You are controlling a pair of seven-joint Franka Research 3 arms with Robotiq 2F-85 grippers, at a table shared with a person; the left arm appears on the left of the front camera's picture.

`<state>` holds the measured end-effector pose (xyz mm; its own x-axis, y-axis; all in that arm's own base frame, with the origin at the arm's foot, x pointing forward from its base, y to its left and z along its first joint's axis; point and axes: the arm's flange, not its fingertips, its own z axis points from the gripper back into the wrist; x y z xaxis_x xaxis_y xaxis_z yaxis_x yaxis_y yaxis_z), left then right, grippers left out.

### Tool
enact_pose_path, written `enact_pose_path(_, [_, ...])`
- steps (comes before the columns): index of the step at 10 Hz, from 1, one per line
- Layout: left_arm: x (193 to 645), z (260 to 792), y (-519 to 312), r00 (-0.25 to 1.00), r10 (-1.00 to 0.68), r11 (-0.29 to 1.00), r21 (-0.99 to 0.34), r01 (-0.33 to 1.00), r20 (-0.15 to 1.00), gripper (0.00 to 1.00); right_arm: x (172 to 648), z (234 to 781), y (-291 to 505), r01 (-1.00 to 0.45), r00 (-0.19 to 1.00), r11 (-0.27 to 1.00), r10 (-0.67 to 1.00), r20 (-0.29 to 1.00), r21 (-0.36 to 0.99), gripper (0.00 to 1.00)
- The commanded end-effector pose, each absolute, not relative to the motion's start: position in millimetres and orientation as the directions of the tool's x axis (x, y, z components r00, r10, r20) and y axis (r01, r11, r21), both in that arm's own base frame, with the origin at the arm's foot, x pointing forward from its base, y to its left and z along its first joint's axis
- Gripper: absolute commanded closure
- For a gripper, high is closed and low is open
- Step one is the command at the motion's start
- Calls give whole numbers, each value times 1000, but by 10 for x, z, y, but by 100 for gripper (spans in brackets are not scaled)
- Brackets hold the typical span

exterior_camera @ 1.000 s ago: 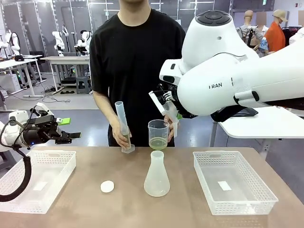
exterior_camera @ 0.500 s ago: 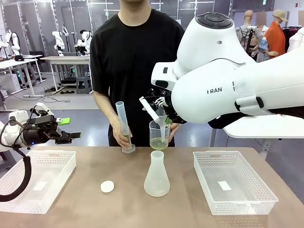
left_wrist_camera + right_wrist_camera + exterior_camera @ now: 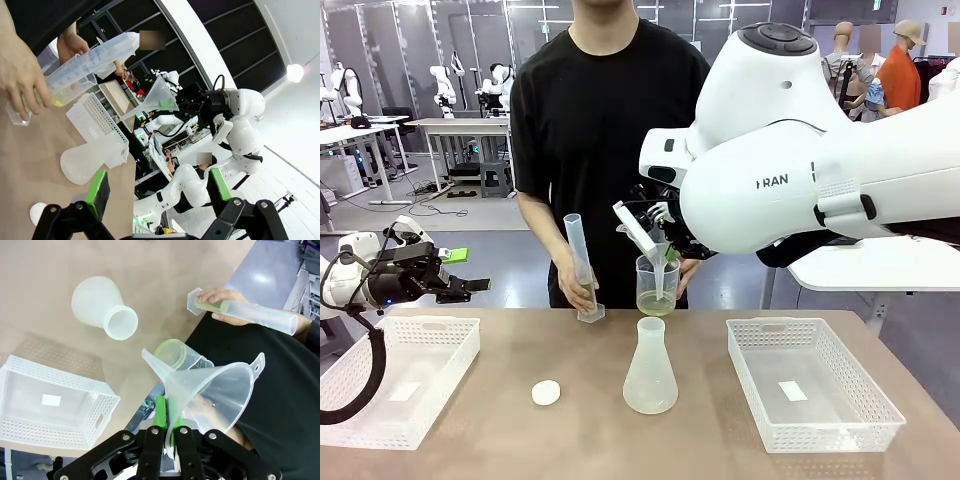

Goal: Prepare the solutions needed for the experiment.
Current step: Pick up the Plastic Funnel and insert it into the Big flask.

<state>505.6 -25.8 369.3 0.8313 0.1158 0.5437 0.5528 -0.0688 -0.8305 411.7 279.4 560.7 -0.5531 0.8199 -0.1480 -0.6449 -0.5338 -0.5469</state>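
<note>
Tan table (image 3: 500, 440), right end effector (image 3: 165, 407) gripping funnel (image 3: 215, 390), solutions (image 3: 655, 303) just beside

A flask (image 3: 650, 370) stands mid-table (image 3: 570, 440) between a left tray (image 3: 430, 322) and a right tray (image 3: 790, 322), with a disc (image 3: 546, 393) near its left. Behind it, at the far edge, a cylinder (image 3: 577, 262) rests left of a beaker (image 3: 657, 275) holding solution (image 3: 656, 303), with a funnel (image 3: 215, 390) over it.

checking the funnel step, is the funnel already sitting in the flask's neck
No, the flask mouth is bare and the right claw holds the funnel off to one side of it.
</note>
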Motion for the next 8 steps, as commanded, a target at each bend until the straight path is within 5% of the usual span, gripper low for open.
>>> enact_pose_path(1, [5036, 3692, -265, 829, 104, -50, -829, 557, 550, 0, 4110, 5607, 2804, -644, -555, -534, 819, -146, -548, 96])
enact_pose_path(8, [5036, 3692, -265, 829, 104, -50, -829, 557, 550, 0, 3709, 5487, 2891, -594, -626, -581, 769, -133, -557, 96])
